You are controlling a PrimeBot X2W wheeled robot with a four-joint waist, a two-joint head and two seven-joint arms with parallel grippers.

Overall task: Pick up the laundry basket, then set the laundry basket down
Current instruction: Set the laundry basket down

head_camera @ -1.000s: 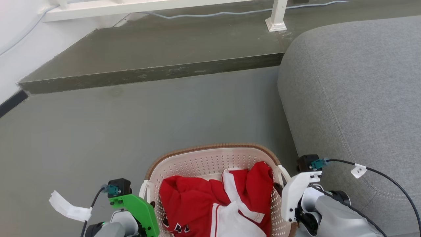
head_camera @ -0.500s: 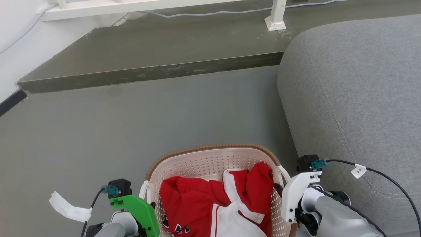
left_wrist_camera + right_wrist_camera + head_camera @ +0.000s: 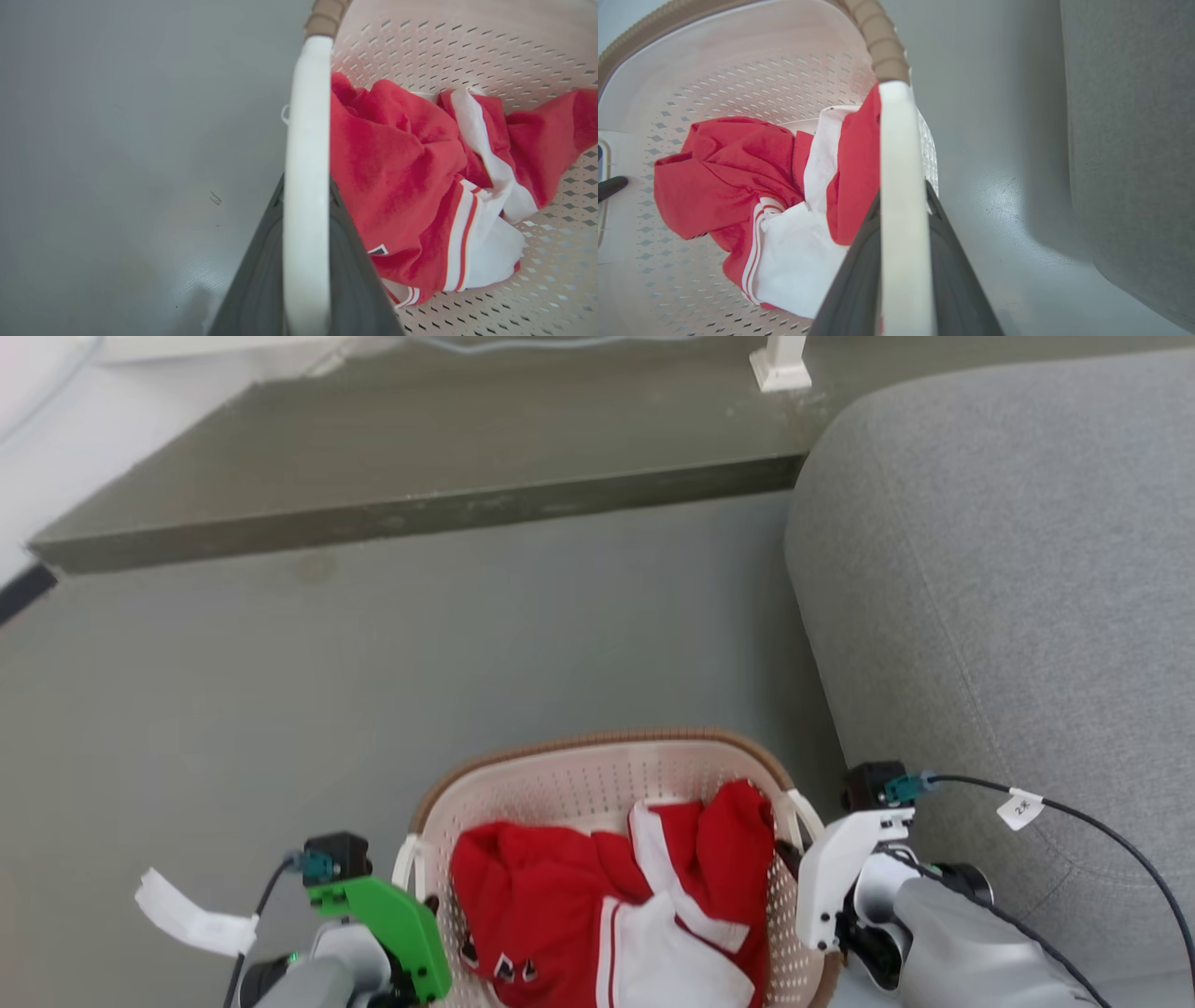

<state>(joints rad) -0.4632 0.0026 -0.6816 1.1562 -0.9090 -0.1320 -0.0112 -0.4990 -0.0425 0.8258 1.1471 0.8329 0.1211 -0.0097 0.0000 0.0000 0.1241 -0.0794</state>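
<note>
Cream-white perforated plastic laundry basket (image 3: 597, 784), white handles (image 3: 306, 116) pinched by left gripper (image 3: 306, 186) and right gripper (image 3: 903, 193), is over grey floor (image 3: 280, 691), right rim near grey fabric sofa (image 3: 1008, 569) edge; open floor left and ahead to dark step (image 3: 420, 513).

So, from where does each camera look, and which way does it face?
Head: on the robot's head, facing forward and down at the laundry basket, floor and grey sofa; both wrists show below.
Left wrist: looks along the left claw, shut on the basket's left handle.
Right wrist: looks along the right claw, shut on the right handle.
All share the red-and-white garment.
</note>
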